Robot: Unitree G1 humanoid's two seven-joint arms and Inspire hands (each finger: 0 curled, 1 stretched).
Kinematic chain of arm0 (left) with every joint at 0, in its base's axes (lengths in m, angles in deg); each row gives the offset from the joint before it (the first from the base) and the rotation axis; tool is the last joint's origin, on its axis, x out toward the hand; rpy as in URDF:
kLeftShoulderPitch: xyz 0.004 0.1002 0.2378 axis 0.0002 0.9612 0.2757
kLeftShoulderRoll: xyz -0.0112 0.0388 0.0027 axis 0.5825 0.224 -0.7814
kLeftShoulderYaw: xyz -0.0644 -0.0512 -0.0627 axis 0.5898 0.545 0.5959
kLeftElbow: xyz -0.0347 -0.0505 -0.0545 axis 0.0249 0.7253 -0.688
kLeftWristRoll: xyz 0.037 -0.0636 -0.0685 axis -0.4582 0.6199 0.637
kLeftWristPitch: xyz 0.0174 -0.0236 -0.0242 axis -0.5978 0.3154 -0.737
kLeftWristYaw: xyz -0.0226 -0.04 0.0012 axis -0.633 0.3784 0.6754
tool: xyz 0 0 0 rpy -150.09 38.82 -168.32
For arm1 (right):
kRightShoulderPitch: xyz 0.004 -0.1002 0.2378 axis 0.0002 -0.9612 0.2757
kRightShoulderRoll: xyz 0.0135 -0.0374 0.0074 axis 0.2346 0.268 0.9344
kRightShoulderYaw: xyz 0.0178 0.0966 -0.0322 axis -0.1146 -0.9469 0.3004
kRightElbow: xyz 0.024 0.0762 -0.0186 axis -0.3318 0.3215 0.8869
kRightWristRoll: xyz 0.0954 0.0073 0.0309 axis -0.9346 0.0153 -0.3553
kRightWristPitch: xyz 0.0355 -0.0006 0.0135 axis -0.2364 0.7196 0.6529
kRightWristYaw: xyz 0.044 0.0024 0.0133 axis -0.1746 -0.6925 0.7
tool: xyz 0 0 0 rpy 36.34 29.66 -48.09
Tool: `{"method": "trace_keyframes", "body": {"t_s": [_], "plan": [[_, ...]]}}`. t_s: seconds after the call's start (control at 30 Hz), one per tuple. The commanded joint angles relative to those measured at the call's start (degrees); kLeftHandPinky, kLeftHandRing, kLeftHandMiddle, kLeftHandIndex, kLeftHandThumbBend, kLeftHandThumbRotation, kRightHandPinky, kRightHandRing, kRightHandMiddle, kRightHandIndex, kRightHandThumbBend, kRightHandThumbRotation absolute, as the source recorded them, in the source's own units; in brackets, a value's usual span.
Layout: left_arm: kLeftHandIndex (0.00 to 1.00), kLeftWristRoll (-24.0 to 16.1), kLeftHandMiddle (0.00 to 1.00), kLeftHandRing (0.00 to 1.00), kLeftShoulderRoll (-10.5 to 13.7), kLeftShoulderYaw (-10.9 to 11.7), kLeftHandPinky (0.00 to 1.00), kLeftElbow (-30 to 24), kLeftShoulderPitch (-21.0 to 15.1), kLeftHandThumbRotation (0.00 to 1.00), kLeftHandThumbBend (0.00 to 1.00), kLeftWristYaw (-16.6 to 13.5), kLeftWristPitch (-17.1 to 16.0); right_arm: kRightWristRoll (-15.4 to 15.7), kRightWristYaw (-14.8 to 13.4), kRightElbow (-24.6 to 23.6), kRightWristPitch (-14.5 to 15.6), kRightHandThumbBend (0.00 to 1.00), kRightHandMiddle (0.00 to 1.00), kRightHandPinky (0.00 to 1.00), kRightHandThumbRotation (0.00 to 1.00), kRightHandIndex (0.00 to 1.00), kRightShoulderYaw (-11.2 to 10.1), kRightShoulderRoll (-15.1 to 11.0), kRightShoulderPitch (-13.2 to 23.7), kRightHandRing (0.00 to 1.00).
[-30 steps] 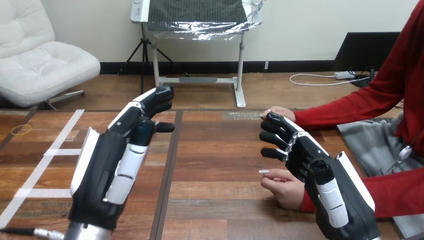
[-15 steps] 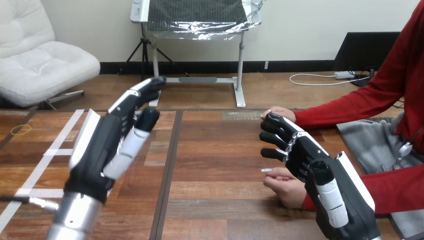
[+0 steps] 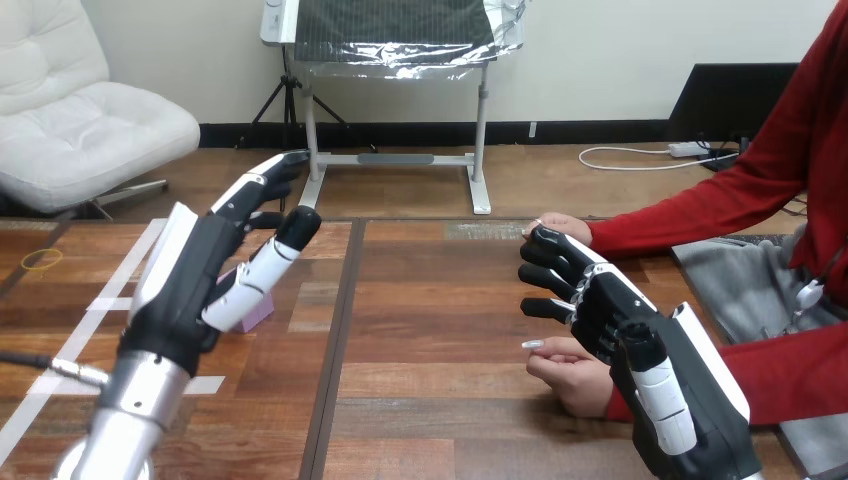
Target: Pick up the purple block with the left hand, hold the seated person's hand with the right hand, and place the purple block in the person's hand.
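The purple block (image 3: 259,311) lies on the wooden table (image 3: 440,300) at the left, partly hidden behind the thumb of my left hand (image 3: 200,270). That hand hangs above the block with fingers stretched forward, open and holding nothing. My right hand (image 3: 610,310) is at the right, its fingers loosely bent and pointing left, open and holding nothing I can see. The person's near hand (image 3: 568,372) rests on the table just under and beside my right palm. I cannot tell whether they touch. The person's far hand (image 3: 562,226) lies just behind my right fingertips.
White tape lines (image 3: 120,300) run across the table's left part, and a yellow rubber band (image 3: 40,260) lies at the far left edge. A grey cloth (image 3: 735,285) is spread at the right under the person's red sleeves. A dark seam (image 3: 343,310) splits the tabletop.
My left hand has drawn back to the left and its fingers have straightened, uncovering the purple block beneath it. My right hand and the person's hands have stayed put.
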Motion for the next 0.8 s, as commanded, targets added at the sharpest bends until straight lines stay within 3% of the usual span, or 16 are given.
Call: {"method": "trace_keyframes", "body": {"t_s": [0.0,0.23,0.77], "plan": [[0.89,-1.3,0.90,0.89,2.5,0.2,0.80,5.1,-7.3,0.91,0.67,-0.7,-0.4,-0.3,-0.1,-1.0,-0.6,0.83,0.90,0.81,1.00,0.89,-1.2,-0.6,3.7,0.88],[0.90,-3.9,0.91,0.89,4.6,-0.9,0.79,11.0,-11.8,0.87,0.60,-0.7,0.5,-0.2,-0.3,-1.3,-0.3,0.84,0.90,0.81,1.00,0.89,-1.4,-0.6,3.5,0.88],[0.91,-11.1,0.92,0.89,7.9,-4.6,0.75,24.8,-20.4,0.84,0.60,-2.4,1.2,-0.2,-0.3,-1.8,-0.2,0.84,0.89,0.81,1.00,0.88,-1.8,-0.6,3.3,0.87]]}}
